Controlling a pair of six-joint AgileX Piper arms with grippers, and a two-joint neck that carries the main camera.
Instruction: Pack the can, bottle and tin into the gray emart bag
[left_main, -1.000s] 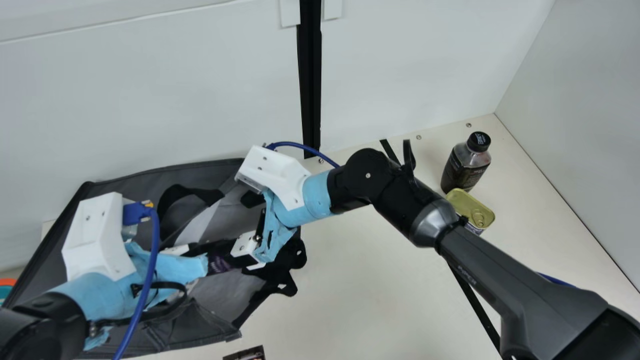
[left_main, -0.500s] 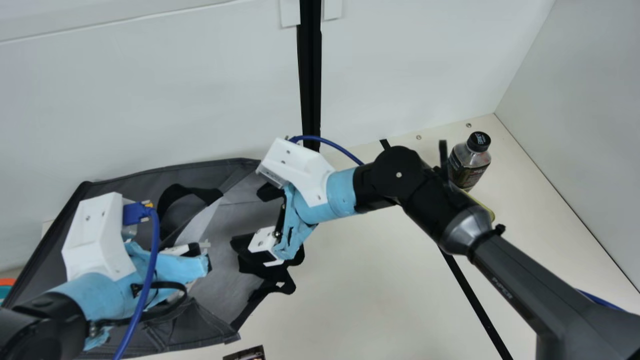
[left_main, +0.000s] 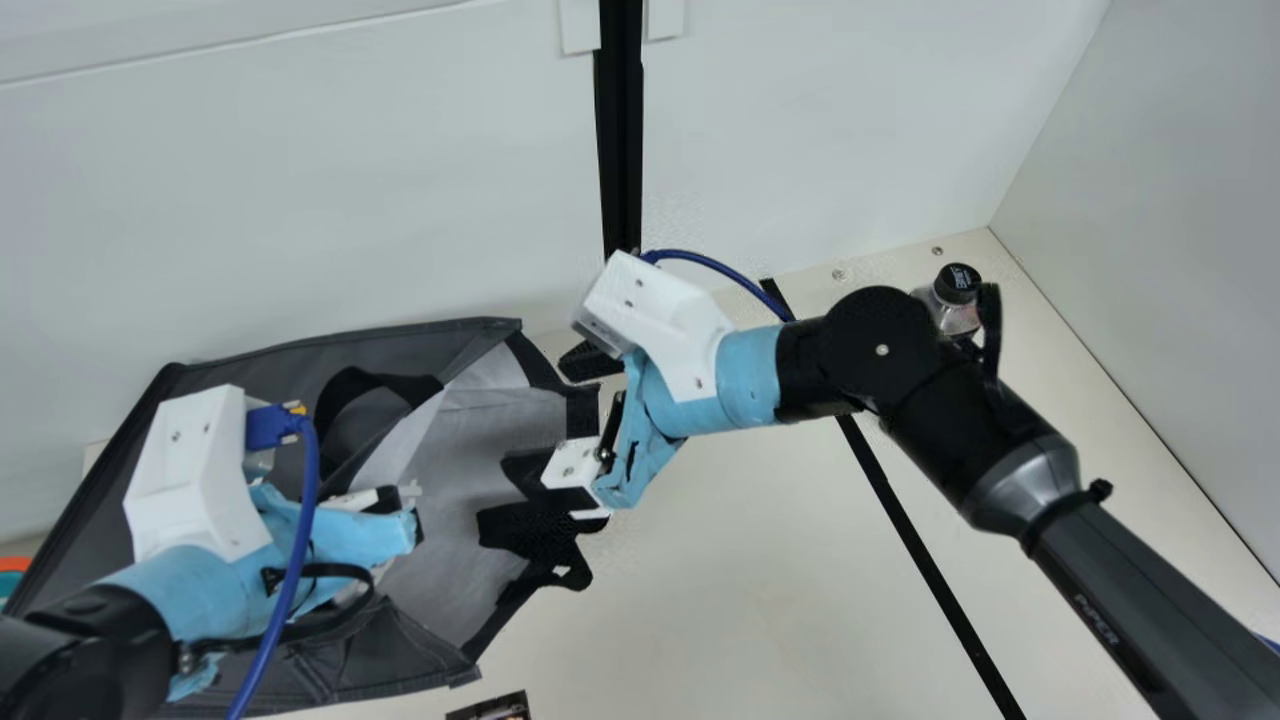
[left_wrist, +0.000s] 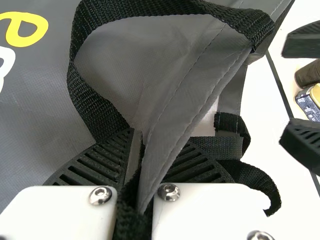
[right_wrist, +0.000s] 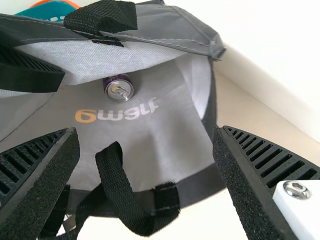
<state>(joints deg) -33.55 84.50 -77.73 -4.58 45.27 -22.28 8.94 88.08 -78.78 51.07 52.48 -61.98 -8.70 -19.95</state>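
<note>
In the main view my left gripper (left_main: 412, 512) is over the gray bag (left_main: 470, 415). In the left wrist view this gripper (left_wrist: 136, 137) is shut on the bag's edge (left_wrist: 192, 92) and black strap. My right gripper (left_main: 562, 418) stands at the bag's right end, and in the right wrist view the same gripper (right_wrist: 146, 145) is open with nothing between its fingers. Inside the bag lies the can (right_wrist: 119, 89). Behind the right arm the bottle (left_main: 955, 305) stands partly hidden at the far right. The left wrist view catches the tin (left_wrist: 309, 103) beside the bottle (left_wrist: 308, 74).
A dark printed item (left_main: 492, 708) lies at the main view's bottom edge. An orange and teal object (left_main: 14, 572) is at the far left. White walls rise behind and right of the table (left_main: 720, 590). Black straps hang out over the bag's right end.
My right arm has moved to the right, from over the bag to its right end, and now covers the tin and part of the bottle. The left arm has kept still.
</note>
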